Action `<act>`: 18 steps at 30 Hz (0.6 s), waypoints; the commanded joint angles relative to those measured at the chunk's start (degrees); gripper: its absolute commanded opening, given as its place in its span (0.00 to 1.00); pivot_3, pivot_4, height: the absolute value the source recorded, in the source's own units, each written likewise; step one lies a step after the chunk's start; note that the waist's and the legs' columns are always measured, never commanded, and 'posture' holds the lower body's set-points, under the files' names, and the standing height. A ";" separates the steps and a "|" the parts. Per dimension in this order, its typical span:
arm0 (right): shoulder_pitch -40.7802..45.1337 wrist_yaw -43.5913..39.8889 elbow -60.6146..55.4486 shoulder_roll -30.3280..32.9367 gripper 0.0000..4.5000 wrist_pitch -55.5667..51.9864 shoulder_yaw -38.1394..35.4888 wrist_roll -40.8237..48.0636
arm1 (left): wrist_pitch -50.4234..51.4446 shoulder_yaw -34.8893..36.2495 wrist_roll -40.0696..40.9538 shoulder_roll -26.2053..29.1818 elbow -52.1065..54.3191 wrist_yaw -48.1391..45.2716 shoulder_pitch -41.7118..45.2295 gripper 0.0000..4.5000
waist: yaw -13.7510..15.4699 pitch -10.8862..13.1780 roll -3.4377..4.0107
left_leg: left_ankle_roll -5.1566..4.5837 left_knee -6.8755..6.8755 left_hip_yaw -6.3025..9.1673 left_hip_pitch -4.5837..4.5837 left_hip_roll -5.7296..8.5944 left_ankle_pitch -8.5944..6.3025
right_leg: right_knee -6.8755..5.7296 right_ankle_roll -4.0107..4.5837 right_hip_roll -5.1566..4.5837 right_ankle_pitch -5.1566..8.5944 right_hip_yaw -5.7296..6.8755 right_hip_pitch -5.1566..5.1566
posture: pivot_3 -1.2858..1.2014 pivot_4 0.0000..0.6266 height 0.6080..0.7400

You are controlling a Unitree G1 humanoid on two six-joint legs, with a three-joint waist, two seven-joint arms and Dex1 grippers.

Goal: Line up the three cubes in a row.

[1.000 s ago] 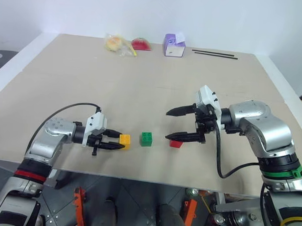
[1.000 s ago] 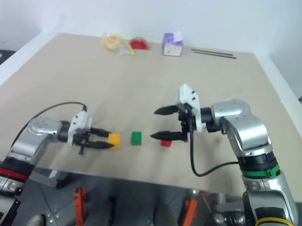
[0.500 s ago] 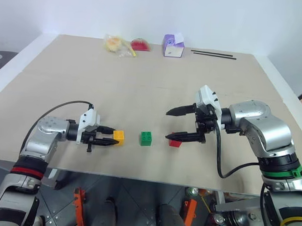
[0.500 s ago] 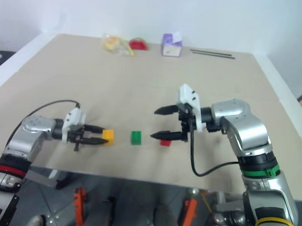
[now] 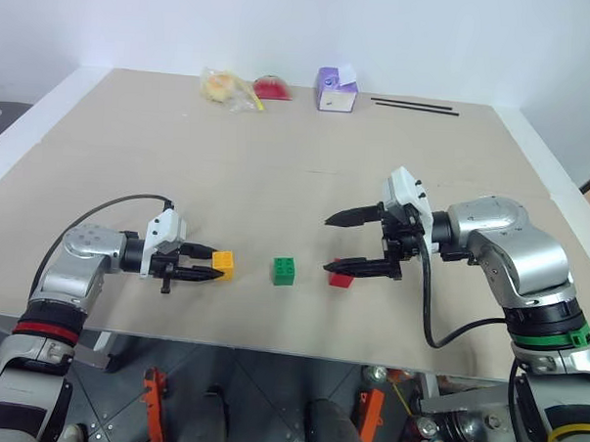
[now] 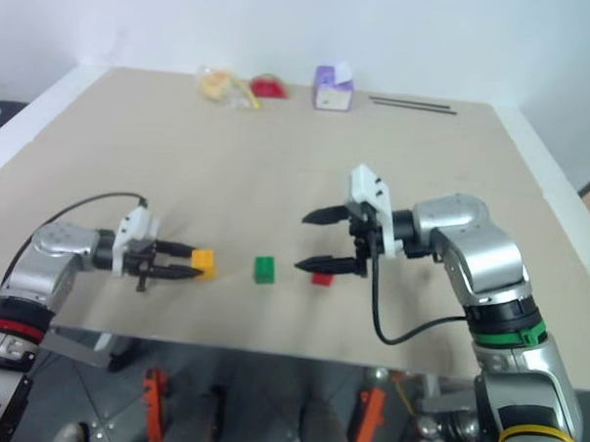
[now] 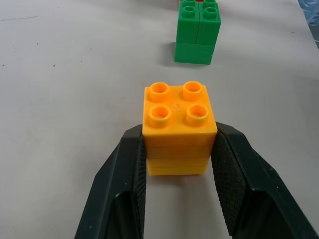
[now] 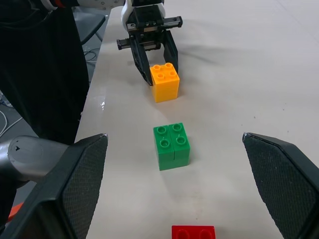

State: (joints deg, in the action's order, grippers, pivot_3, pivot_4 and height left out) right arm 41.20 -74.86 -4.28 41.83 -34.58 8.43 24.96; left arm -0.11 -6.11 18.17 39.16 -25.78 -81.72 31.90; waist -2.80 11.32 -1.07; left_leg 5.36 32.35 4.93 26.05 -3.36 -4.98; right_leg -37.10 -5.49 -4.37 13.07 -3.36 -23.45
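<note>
While left fingers (image 7: 127,184) grip one yellow-orange cube (image 7: 178,127), one green cube (image 5: 284,270), one red cube (image 5: 342,279)

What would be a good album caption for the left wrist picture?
Two black fingers clamp a yellow-orange studded cube on the table, with the green cube just ahead.

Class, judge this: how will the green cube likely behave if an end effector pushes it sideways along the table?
The green cube looks like rigid plastic, so it probably won't deform. Its flat base on the smooth table suggests sliding, not rolling. Being taller than wide, it might tip if pushed high.
</note>
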 commanded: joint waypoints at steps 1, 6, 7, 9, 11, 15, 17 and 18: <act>1.10 -0.33 -0.50 0.59 1.00 0.80 -0.94 0.29 | 0.66 0.15 -2.42 1.83 -1.65 -0.11 -0.83 0.40 | 0.00 0.00 0.00 | 0.00 0.00 -0.01 0.00 0.00 0.00 | 0.00 0.00 0.00 0.00 0.00 0.00 | 0.52 0.24 1.00; 1.14 -0.27 -0.37 0.59 1.00 0.87 -0.92 0.20 | 1.54 0.27 -2.37 1.61 -1.39 -1.08 -0.62 0.82 | 0.07 0.00 -0.01 | 0.00 -0.01 -0.05 0.10 -0.01 0.00 | 0.00 -0.01 0.00 0.01 -0.02 -0.08 | 0.52 0.24 1.00; 1.14 -0.27 -0.34 0.57 1.00 0.88 -0.91 0.20 | 1.57 0.32 -2.25 1.59 -1.12 -1.40 -0.72 0.88 | 0.08 0.00 -0.01 | 0.00 0.00 -0.07 0.10 -0.01 0.00 | 0.00 -0.02 0.00 0.01 -0.03 -0.08 | 0.52 0.24 1.00; 1.14 -0.29 -0.20 0.54 1.00 0.97 -0.88 0.16 | 1.48 0.32 -2.36 1.66 -0.68 -1.85 -0.96 0.99 | 0.11 0.00 -0.01 | 0.00 0.00 -0.07 0.11 -0.01 0.00 | 0.01 -0.02 0.00 0.01 -0.03 -0.07 | 0.52 0.24 1.00; 1.16 -0.33 -0.09 0.52 1.00 1.06 -0.87 0.14 | 1.58 0.56 -2.35 1.59 -0.30 -2.08 -1.12 0.99 | 0.13 0.00 -0.01 | 0.00 0.00 -0.07 0.11 -0.02 0.00 | 0.00 -0.01 0.00 0.01 -0.02 -0.07 | 0.52 0.24 1.00; 1.26 -0.31 0.13 0.38 1.00 1.24 -0.81 0.10 | 2.57 1.33 -1.32 1.36 0.55 -2.34 -0.97 0.99 | 0.12 0.00 -0.01 | 0.00 0.02 -0.12 0.11 -0.03 0.00 | 0.00 0.00 0.00 0.00 -0.04 -0.06 | 0.52 0.24 1.00; 1.31 -0.32 0.28 0.33 1.00 1.35 -0.79 0.08 | 3.71 2.04 -0.20 1.08 1.36 -2.38 -0.74 0.99 | 0.12 0.00 -0.01 | 0.00 0.01 -0.12 0.12 -0.04 0.00 | 0.00 -0.02 0.00 0.01 -0.03 -0.07 | 0.52 0.24 1.00; 1.34 -0.37 0.40 0.33 1.00 1.40 -0.80 0.08 | 5.05 2.51 0.84 1.00 2.34 -2.48 -0.58 0.99 | 0.12 0.00 -0.01 | -0.01 0.01 -0.12 0.13 -0.05 0.00 | 0.00 -0.03 0.00 0.02 -0.02 -0.07 | 0.52 0.24 1.00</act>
State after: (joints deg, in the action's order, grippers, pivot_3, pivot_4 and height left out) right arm 41.27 -74.92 -3.37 41.84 -33.82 8.48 24.66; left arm 3.68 -6.00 17.09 39.75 -25.87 -84.14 31.03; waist -2.68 11.32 -1.08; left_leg 5.35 32.36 4.81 26.22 -3.40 -4.98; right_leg -37.10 -5.54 -4.37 13.11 -3.39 -23.53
